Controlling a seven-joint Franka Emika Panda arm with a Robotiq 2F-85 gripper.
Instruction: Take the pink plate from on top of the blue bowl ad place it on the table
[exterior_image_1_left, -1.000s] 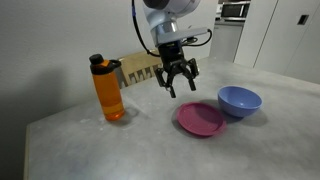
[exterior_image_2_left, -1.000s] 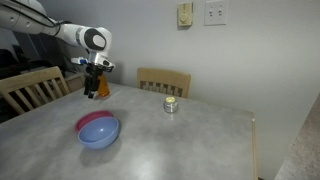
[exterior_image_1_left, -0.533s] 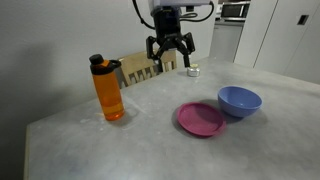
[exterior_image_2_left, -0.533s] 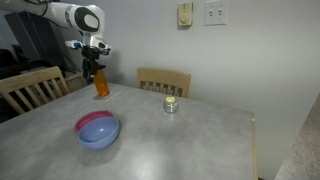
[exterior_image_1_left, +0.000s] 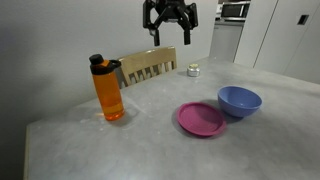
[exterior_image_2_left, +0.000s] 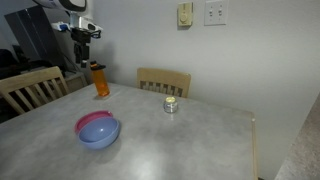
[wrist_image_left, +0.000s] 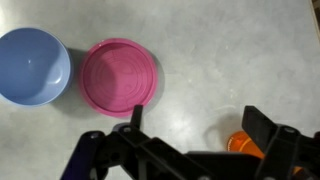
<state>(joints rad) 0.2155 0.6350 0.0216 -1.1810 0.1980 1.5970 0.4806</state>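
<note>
Grey tabletop carrying everything. High above its far side, gripper, spread wide and holding nothing, well clear of all things in both exterior views. Down below, bowl standing upright and empty. Just beside it, perhaps touching its rim, plate lying flat on the tabletop, not on the bowl; likewise side by side in the wrist view. Well apart from both, bottle, upright. Judging from this: placing done, with only the retreat in hand. Next move calls for little: stay clear of plate and bowl, park high, leave the plate where it lies.
</note>
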